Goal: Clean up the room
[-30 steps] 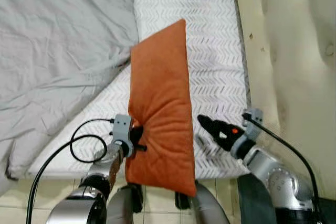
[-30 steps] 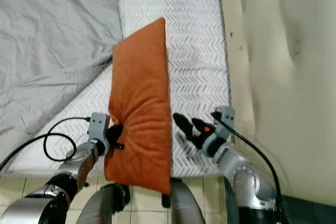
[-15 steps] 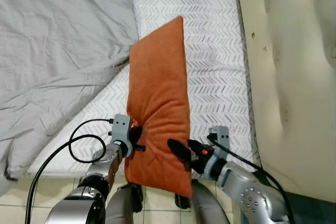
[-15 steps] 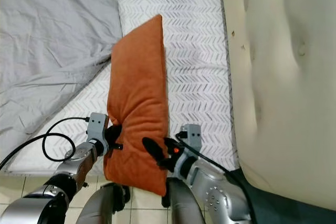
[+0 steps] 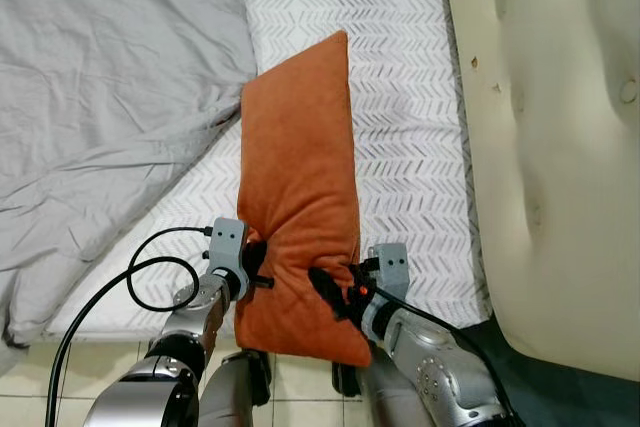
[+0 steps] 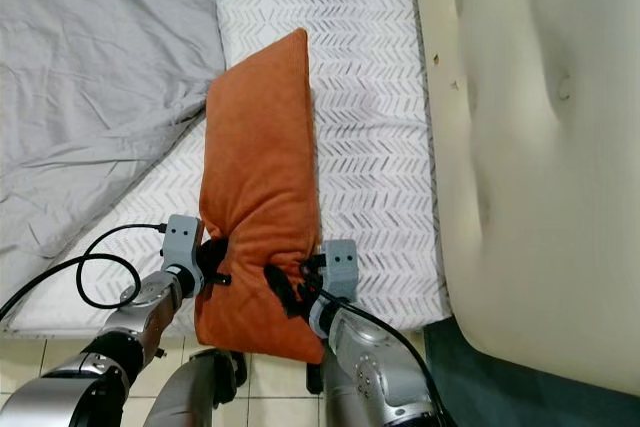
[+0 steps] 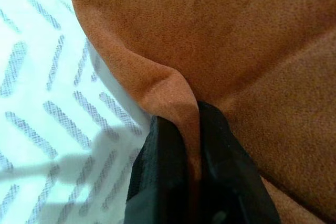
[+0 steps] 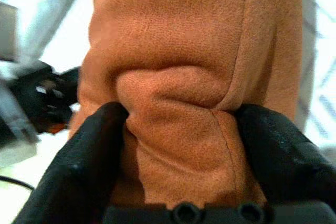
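Cushion [image 5: 298,197] lies lengthwise on the bed [image 5: 400,67], near end overhanging, with the left gripper [image 5: 252,269] pinching its edge and the right gripper [image 5: 335,292] still open around the opposite edge, so close it, then lift both evenly to keep it level.

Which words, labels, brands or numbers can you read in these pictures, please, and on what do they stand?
None: no readable text. The orange cushion, the chevron-patterned sheet, the grey duvet and the cream mattress bear no writing; the left gripper and right gripper show no legible markings.
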Robot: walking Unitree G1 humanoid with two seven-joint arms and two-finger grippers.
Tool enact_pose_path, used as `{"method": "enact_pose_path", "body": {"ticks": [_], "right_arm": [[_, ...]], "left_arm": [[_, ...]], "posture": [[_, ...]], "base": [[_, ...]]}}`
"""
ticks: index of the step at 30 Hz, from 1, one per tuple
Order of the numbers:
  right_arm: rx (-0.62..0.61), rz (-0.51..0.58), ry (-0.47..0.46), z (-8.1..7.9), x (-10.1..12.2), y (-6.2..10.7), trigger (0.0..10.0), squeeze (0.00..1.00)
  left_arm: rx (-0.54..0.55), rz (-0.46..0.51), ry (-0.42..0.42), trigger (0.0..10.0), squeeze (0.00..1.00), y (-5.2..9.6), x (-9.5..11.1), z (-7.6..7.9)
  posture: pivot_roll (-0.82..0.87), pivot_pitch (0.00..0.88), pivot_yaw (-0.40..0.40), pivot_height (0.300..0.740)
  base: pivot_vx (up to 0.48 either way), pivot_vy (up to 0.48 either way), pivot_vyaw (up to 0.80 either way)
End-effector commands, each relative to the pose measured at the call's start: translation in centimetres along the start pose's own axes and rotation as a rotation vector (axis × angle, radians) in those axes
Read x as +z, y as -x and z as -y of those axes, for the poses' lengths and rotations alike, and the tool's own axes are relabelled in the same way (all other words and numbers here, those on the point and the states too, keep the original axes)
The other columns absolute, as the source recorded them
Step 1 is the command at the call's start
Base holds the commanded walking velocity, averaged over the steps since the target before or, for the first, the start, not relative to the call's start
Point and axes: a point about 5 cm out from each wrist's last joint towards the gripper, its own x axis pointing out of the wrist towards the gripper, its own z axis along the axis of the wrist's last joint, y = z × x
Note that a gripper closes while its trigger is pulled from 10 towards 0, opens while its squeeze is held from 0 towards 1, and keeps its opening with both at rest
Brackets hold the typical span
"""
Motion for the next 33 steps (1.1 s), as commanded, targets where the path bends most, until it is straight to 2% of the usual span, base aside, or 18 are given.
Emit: {"method": "enact_pose_path", "body": {"ticks": [1, 9, 24, 25, 27, 28, 33], "right_arm": [[-0.008, -0.178, -0.02, -0.7, -4.4, -0.1, 0.0, 0.0], [-0.031, -0.201, -0.047, -0.2, -5.6, 0.0, 0.0, 0.0], [-0.12, -0.156, -0.078, 2.3, -5.3, 0.4, 0.0, 0.0], [-0.13, -0.15, -0.082, 2.5, -5.3, 0.4, 0.0, 0.0], [-0.135, -0.147, -0.085, 2.6, -5.2, 0.4, 0.0, 0.0], [-0.138, -0.146, -0.084, 2.8, -5.2, 0.4, 0.0, 0.0], [-0.151, -0.144, -0.076, 3.3, -5.0, 0.4, 0.0, 0.0]], "left_arm": [[0.042, -0.138, 0.032, 10.0, 0.0, 1.1, -3.5, -0.3], [0.048, -0.119, 0.028, 10.0, 0.0, 0.8, -2.7, -0.5], [0.019, -0.074, -0.022, 10.0, 0.0, 0.4, -1.5, -0.2], [0.018, -0.073, -0.023, 10.0, 0.55, 0.4, -1.5, -0.2], [0.017, -0.072, -0.023, 10.0, 0.55, 0.4, -1.6, -0.1], [0.016, -0.067, -0.02, 10.0, 1.0, 0.4, -1.6, -0.1], [0.015, -0.049, -0.013, 10.0, 1.0, 0.4, -1.3, -0.2]], "posture": [[-0.2, 0.602, -0.063, 0.74], [-0.19, 0.585, -0.061, 0.74], [-0.17, 0.542, -0.051, 0.74], [-0.17, 0.538, -0.05, 0.74], [-0.17, 0.538, -0.05, 0.74], [-0.17, 0.535, -0.052, 0.74], [-0.17, 0.523, -0.051, 0.74]], "base": [[0.0, 0.0, 0.0], [0.0, 0.0, 0.0], [0.0, 0.0, 0.0], [0.0, 0.0, 0.0], [0.0, 0.0, 0.0], [0.0, 0.0, 0.0], [0.0, 0.0, 0.0]]}}
